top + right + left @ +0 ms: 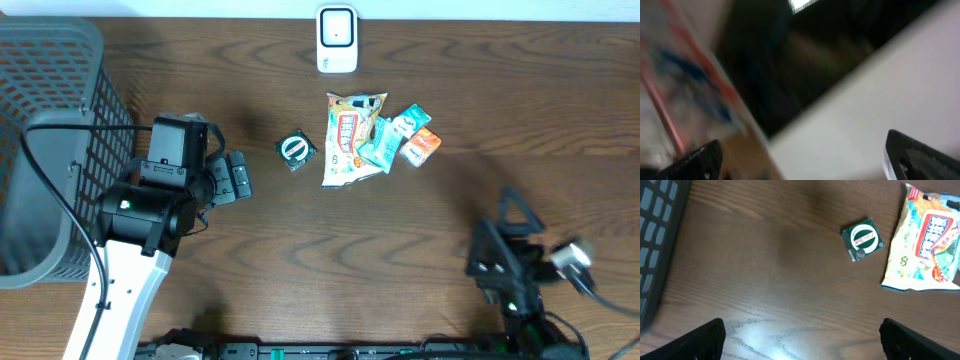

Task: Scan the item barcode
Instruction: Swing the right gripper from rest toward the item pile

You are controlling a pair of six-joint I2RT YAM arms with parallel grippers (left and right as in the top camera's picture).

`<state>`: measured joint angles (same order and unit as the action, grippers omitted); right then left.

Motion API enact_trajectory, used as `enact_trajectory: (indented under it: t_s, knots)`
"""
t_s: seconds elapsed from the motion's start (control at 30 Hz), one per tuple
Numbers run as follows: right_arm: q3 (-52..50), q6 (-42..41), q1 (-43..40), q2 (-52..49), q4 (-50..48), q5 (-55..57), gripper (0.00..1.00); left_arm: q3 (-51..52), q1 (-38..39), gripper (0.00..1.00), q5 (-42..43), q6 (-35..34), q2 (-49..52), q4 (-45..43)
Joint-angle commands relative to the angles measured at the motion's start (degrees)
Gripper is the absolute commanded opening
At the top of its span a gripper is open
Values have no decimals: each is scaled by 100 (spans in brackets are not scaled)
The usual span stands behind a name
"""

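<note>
Scanning had not begun: the left gripper [237, 176] and right gripper [512, 208] stood spread and empty, packets [352, 140] untouched near the scanner [337, 40].

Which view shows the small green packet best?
Left wrist: the green packet is close and sharp, its round label clear. Overhead shows it small, left of the snack bag. Right wrist is blurred and misses it.

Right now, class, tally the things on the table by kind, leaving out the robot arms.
Scanner: 1
Basket: 1
Large snack bag: 1
Small square green packet: 1
Small packets beside the bag: 3 (teal, white-green, orange)
Total: 7
</note>
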<state>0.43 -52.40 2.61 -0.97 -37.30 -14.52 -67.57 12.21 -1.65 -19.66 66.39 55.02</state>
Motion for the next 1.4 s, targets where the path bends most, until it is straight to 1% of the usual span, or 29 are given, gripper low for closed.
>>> enact_trajectory:
  t_s: [0.0,0.03,0.1,0.23,0.33,0.43,0.47,0.53,0.7,0.77,0.87,1.0,1.1,1.23,1.37]
  knots:
    - [101,-136,48,15,-459,1399,99,-52,-9,98,11,-52,26,4]
    - [234,-125,48,15,-470,1687,99,-52,-9,98,11,-52,26,4]
    - [468,166,48,-17,-461,1897,99,-50,-9,98,11,-52,26,4]
    - [1097,1311,48,-295,-363,1869,99,-50,-9,98,13,-52,26,4]
    - [1665,2295,48,-719,-50,1843,99,-50,-9,98,11,-52,26,4]
    - [2299,3134,48,-1279,581,1843,99,-50,-9,98,11,-52,26,4]
    - [2610,3432,48,-1580,960,1845,99,-52,-9,98,11,-52,26,4]
    - [3084,3757,48,-2068,1587,1845,99,-50,-9,98,11,-52,26,4]
    - [4122,3836,48,-3272,3108,1705,99,-50,-9,98,11,-52,26,4]
    - [4507,3917,48,-3762,3609,1456,99,-50,-9,98,11,-52,26,4]
    - [5112,4332,48,-4476,4280,938,99,-50,-9,98,13,-52,26,4]
    - [5923,4328,48,-5248,5213,684,99,-50,-9,98,13,-52,26,4]
    - [6205,4323,48,-5661,5543,188,99,-50,-9,98,11,-52,26,4]
    - [6203,4323,48,-5862,5685,-717,99,-50,-9,98,11,-52,26,4]
    - [6203,4301,48,-5960,6065,-1445,99,-50,-9,98,11,-52,26,4]
